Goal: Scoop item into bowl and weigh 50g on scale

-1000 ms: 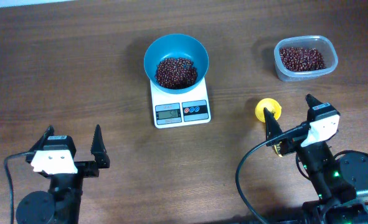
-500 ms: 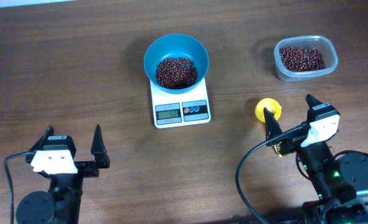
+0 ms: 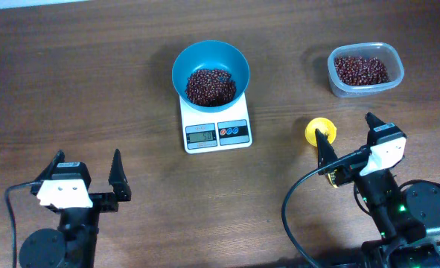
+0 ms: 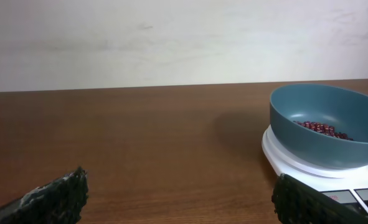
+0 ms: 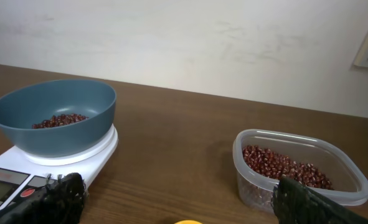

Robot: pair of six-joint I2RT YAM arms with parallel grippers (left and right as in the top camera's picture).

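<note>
Blue bowl sits centred on the white kitchen scale, mid-table and a bit toward the far edge. Red-brown beans form a loose heap in the bowl's bottom, well below the rim. Scale's LCD is lit, w/ the red button and blue button just beside it on the right. Digits look like 50, but they're too small in the overhead view to be sure.

Clear plastic tub stands far right, well apart from the scale, w/ more beans inside. Yellow scoop lies on the wooden table between scale and tub, nearer the robot.

Left gripper is at the near left, fingers spread wide, nothing between them; it points toward the far edge. Right gripper is at the near right, also spread wide and holding nothing. One of its fingertips sits over the scoop's edge as seen from above.
</note>
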